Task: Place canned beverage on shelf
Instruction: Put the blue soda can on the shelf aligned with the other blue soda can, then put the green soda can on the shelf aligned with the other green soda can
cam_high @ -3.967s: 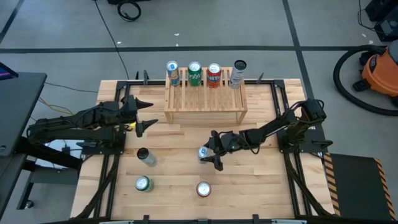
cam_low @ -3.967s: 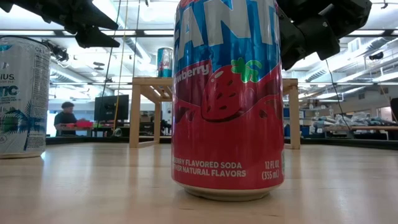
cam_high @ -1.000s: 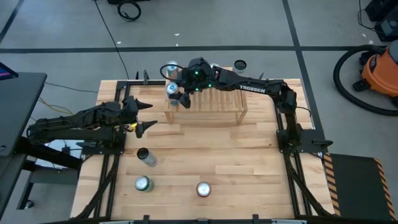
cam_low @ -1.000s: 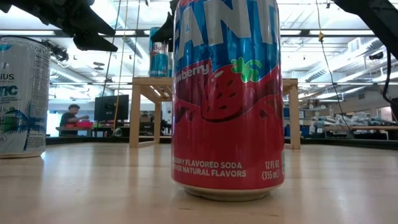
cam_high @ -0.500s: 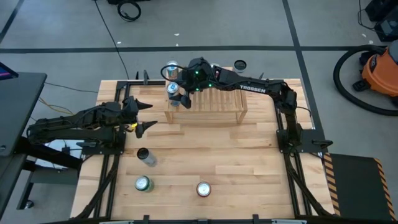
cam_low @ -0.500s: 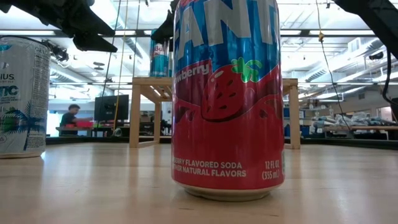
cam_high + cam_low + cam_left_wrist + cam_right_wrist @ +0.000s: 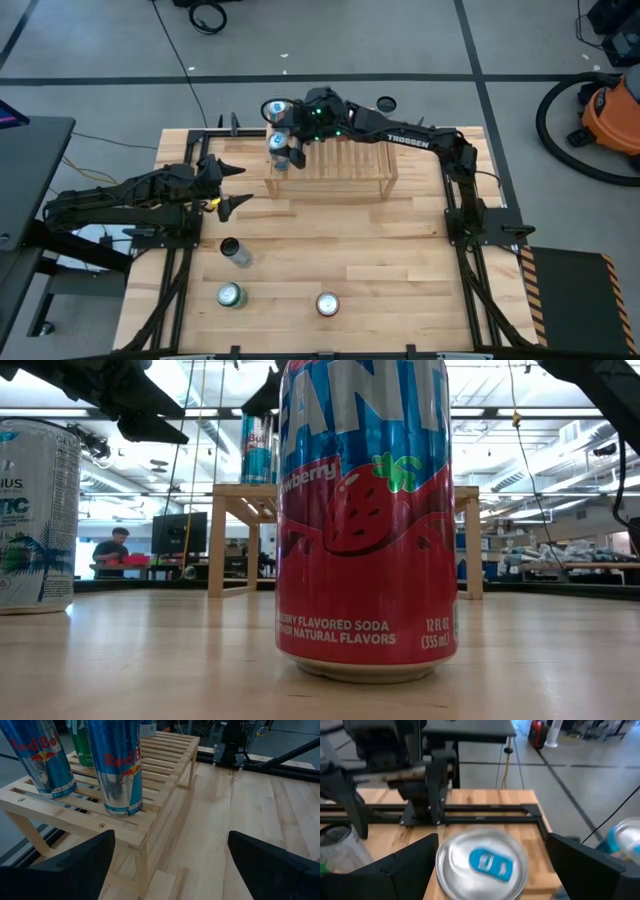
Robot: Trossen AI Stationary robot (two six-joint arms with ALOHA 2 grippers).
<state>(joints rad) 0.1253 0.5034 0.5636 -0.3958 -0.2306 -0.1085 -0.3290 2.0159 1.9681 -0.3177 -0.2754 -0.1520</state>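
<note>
High view: the right gripper [image 7: 284, 150], jaws apart around a blue can [image 7: 277, 142], hovers at the shelf [image 7: 340, 172] front-left corner. Left wrist view alone shows two blue cans and a green one [image 7: 80, 742] standing there. Three cans stand before the shelf. The left gripper [image 7: 235, 187], jaws apart, waits left of it.

Even, bright overhead light fills the high view, with soft, short shadows. In the low view, ceiling strip lights glare behind the looming red-and-blue strawberry soda can [image 7: 365, 510]. The right wrist view is blurred; the left wrist view stays sharp.
</note>
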